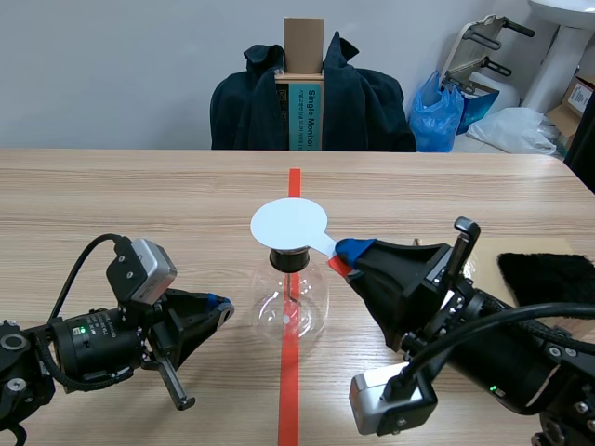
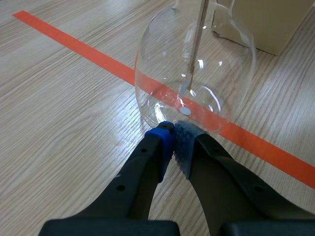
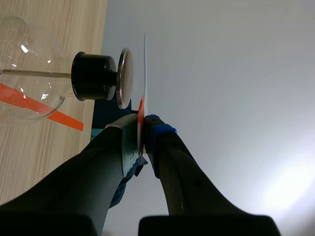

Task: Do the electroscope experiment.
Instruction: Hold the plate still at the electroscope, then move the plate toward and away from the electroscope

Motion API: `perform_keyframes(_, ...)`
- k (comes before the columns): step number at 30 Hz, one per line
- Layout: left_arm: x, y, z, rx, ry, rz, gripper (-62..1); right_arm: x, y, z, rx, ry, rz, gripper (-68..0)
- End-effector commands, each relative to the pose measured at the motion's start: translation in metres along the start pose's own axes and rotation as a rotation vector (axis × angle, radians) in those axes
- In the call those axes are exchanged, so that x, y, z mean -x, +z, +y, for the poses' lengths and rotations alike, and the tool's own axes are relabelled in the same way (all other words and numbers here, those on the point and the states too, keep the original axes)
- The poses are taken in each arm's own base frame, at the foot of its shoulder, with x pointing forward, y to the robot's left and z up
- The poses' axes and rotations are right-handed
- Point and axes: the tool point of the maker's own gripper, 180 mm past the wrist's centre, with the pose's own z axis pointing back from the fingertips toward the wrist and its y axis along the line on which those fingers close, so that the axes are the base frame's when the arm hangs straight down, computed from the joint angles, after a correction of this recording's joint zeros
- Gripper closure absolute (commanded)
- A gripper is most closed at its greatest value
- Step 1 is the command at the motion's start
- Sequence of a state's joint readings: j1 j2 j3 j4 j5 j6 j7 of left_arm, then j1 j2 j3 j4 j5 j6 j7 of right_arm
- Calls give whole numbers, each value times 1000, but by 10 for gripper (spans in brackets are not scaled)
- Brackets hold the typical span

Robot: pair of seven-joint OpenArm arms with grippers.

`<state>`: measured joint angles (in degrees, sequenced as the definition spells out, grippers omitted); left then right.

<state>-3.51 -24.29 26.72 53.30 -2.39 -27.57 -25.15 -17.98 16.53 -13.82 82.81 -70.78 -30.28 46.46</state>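
Note:
The electroscope is a clear glass flask (image 1: 290, 302) with a black stopper (image 3: 93, 76), a metal top plate (image 3: 124, 77) and a thin rod (image 2: 196, 49) inside. It stands on the orange tape line at the table's middle. A white round paddle (image 1: 289, 224) hangs flat just over the top plate; the right wrist view shows it edge-on (image 3: 144, 69), a narrow gap away. My right gripper (image 1: 346, 253) is shut on the paddle's handle (image 3: 142, 132). My left gripper (image 1: 218, 305) is shut on nothing, its tips (image 2: 172, 135) at the flask's base.
A black furry cloth (image 1: 548, 277) lies on a tan board at the right of the table. Across the table stands a chair draped with a dark jacket (image 1: 372, 107). A blue bag (image 1: 437, 111) sits to the right of it. A cardboard piece (image 2: 275, 24) lies past the flask.

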Motion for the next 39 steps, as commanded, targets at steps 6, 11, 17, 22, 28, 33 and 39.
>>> perform_keyframes(6, -12, -2, 3, -7, -3, -40, -27, 8, -3, -11, 30, 30, 17, -8)
perform_keyframes(11, -12, -2, 3, -7, -3, -40, -27, 10, -3, -11, 30, 30, 23, -8)
perform_keyframes(17, -12, -2, 3, -7, -3, -40, -27, 11, -3, -11, 30, 30, 32, -8)
perform_keyframes(22, -12, -2, 3, -7, -3, -40, -27, 14, -3, -11, 30, 30, 47, -8)
perform_keyframes(28, -12, -2, 3, -7, -3, -40, -27, 17, -3, -11, 30, 29, 63, -8)
perform_keyframes(33, -12, -2, 3, -7, -3, -40, -27, 22, -2, -11, 30, 29, 94, -8)
perform_keyframes(39, -11, -1, 3, -6, -2, -38, -27, 33, -1, -11, 31, 28, 156, -8)
